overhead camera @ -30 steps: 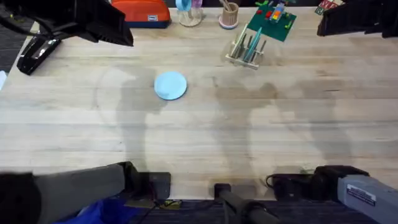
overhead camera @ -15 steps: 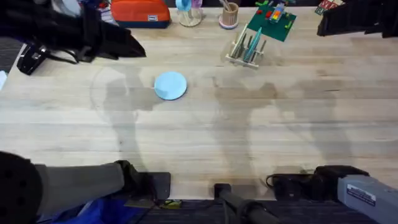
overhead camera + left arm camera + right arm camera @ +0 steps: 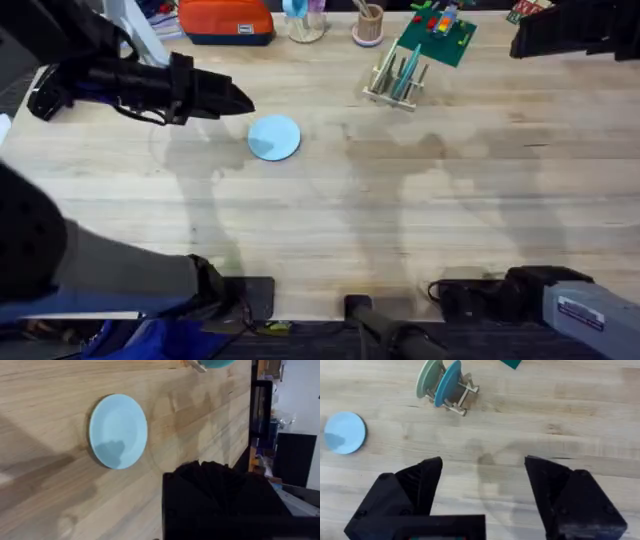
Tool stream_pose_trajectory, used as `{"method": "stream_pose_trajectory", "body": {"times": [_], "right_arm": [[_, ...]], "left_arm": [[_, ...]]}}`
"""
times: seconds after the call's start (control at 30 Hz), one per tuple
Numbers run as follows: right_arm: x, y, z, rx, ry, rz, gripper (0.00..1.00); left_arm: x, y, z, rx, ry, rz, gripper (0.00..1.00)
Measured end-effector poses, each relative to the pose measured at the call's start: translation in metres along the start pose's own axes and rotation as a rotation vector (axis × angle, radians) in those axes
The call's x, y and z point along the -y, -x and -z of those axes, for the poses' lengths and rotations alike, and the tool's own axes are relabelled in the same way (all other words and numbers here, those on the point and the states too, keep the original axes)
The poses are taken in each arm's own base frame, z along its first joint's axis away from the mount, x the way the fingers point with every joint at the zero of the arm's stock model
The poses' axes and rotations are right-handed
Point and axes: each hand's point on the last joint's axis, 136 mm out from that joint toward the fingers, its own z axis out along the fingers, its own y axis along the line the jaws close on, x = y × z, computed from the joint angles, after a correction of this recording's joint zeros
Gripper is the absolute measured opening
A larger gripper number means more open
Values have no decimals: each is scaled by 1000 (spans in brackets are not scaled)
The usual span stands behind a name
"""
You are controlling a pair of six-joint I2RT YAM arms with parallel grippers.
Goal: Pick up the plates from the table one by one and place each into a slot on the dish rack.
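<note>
Dish rack [image 3: 397,78] holds two plates upright; third plate [image 3: 274,137] flat on counter [image 3: 400,220]. Left end effector [image 3: 235,99] near it, closed. Right end effector [image 3: 482,477] spread wide, empty

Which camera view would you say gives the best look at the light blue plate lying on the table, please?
The left wrist view: the plate is close, whole and unobstructed, flat on the table. The overhead view shows it smaller, just beyond the left gripper. The right wrist view shows it far off at the frame's edge.
</note>
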Motion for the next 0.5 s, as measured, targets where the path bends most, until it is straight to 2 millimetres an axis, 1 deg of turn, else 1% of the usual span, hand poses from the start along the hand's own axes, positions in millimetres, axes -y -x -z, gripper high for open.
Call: {"method": "stream_pose_trajectory", "body": {"times": [0.2,0.5], "right_arm": [[0,0,0,0,0,0,993],[0,0,0,0,0,0,994]], "left_arm": [[-19,1,-11,-28,-18,39,41],[-33,4,-19,-36,-25,36,41]]}}
